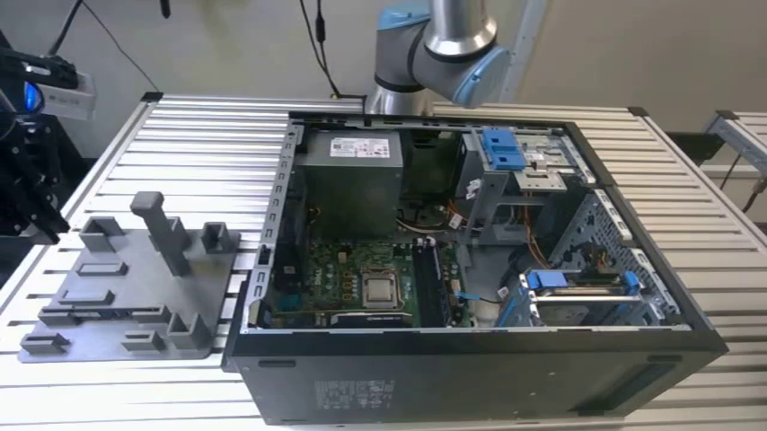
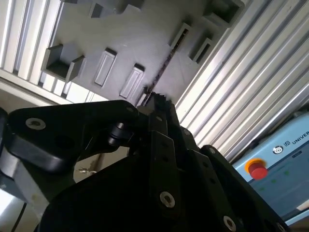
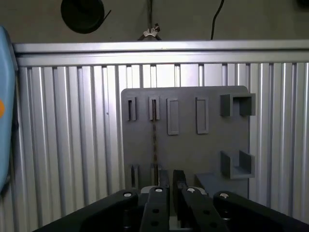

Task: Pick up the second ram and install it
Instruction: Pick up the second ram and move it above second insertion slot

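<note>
The second ram stands on edge in the slots of the grey fixture plate. It appears as a thin dark strip in both wrist views and as a bluish strip in the exterior view. My gripper hovers above the near end of the ram, clear of the plate. Its fingertips are drawn together with nothing between them. In the exterior view the gripper hangs at the left edge, beside the plate.
The open computer case lies on the ribbed metal table, to the exterior view's right of the plate. Its motherboard has memory slots beside the processor. Upright posts rise from the plate. A blue pendant lies nearby.
</note>
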`<state>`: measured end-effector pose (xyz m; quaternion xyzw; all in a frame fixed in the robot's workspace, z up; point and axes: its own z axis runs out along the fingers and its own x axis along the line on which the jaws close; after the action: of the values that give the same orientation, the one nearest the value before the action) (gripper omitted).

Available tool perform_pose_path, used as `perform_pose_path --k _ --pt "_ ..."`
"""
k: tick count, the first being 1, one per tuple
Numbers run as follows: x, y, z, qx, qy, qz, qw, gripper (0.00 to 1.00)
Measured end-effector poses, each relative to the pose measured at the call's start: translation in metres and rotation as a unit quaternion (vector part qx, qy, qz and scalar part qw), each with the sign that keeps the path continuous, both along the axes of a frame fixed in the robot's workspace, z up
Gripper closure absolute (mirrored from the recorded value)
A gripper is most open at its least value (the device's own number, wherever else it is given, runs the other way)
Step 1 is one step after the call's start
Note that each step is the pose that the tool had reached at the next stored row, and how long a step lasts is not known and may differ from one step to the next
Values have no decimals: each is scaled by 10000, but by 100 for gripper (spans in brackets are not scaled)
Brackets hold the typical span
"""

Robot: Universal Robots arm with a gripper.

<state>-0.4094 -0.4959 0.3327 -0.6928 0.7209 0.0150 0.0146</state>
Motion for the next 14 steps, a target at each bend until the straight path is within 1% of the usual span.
perform_pose_path --k 1,3,5,6,14 --pt "0 0 0 0 0 3 10000 76" --pt "0 0 0 0 0 7 10000 64" --pt "0 0 0 0 0 12 10000 64" --pt "0 0 0 0 0 14 10000 58" --pt "0 0 0 0 0 33 10000 58"
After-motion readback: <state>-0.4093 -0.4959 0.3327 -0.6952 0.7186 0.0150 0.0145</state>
